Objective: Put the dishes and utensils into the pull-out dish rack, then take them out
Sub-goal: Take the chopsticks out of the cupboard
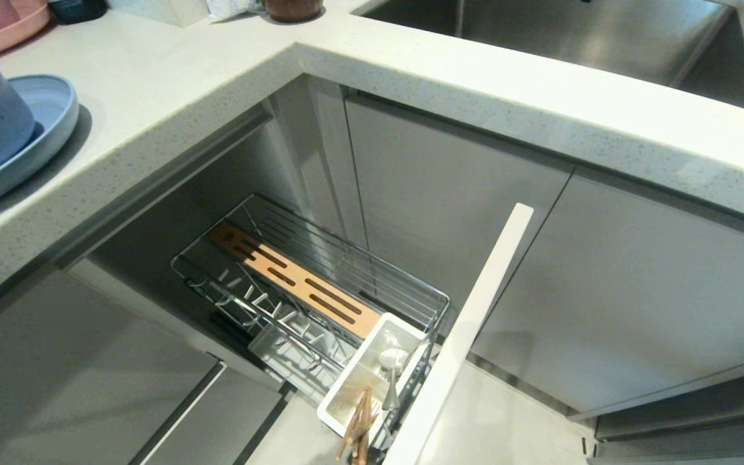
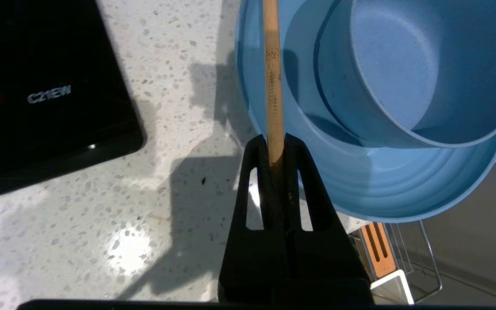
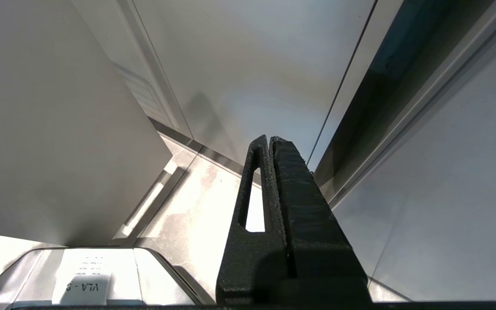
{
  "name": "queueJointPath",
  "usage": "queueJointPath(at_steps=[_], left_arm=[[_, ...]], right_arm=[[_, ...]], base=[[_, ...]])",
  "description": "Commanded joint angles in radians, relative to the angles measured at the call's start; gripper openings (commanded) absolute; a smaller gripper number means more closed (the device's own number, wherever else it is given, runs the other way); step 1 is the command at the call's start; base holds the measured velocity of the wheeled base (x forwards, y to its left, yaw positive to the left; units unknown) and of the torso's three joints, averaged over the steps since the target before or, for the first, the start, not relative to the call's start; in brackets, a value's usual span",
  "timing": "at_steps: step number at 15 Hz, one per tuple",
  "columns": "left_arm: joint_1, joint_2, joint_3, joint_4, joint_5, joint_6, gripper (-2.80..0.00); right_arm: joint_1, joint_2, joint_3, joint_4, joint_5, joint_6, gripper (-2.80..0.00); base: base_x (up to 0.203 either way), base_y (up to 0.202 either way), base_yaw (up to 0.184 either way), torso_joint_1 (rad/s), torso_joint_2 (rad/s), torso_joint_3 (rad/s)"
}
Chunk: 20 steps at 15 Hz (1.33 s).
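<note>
The left gripper (image 2: 277, 148) pinches one chopstick (image 2: 273, 77) at its end above the blue plate (image 2: 373, 189) — thin purchase, so it may swivel or slip out.

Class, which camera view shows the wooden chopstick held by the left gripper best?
The left wrist view: the chopstick stands clamped between the left gripper fingers, over the blue plate. The head view shows only other chopsticks in the rack's cup; the right wrist view shows none.

Bright, sharp views; glare and hard shadows on the countertop (image 2: 101, 224).
</note>
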Motion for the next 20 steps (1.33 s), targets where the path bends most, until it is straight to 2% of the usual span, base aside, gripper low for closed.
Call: queueJointPath(at_steps=[1, 4, 9, 13, 20], left_arm=[[-0.013, 0.004, 0.026, -0.029, -0.002, -0.002, -2.8], [-0.028, 0.004, 0.036, -0.048, -0.004, -0.002, -2.8], [-0.038, 0.003, 0.068, -0.056, -0.065, -0.002, -2.8], [-0.038, -0.017, 0.099, -0.053, -0.071, -0.002, -2.8], [-0.041, -0.047, 0.147, -0.093, -0.124, -0.001, -2.8]], right_arm=[[0.0, -0.004, 0.002, 0.0, 0.0, 0.0, -2.8], [0.0, -0.004, 0.002, 0.0, 0.0, 0.002, -2.8], [0.0, -0.003, 0.002, 0.0, 0.0, 0.0, -2.8], [0.0, -0.003, 0.002, 0.0, 0.0, 0.001, -2.8], [0.0, -0.003, 0.002, 0.0, 0.0, 0.0, -2.8]], base=[[0.0, 0.0, 0.0, 0.0, 0.0, 0.0], [0.0, 0.0, 0.0, 0.0, 0.0, 0.0], [0.0, 0.0, 0.0, 0.0, 0.0, 0.0], [0.0, 0.0, 0.0, 0.0, 0.0, 0.0], [0.0, 0.0, 0.0, 0.0, 0.0, 0.0]])
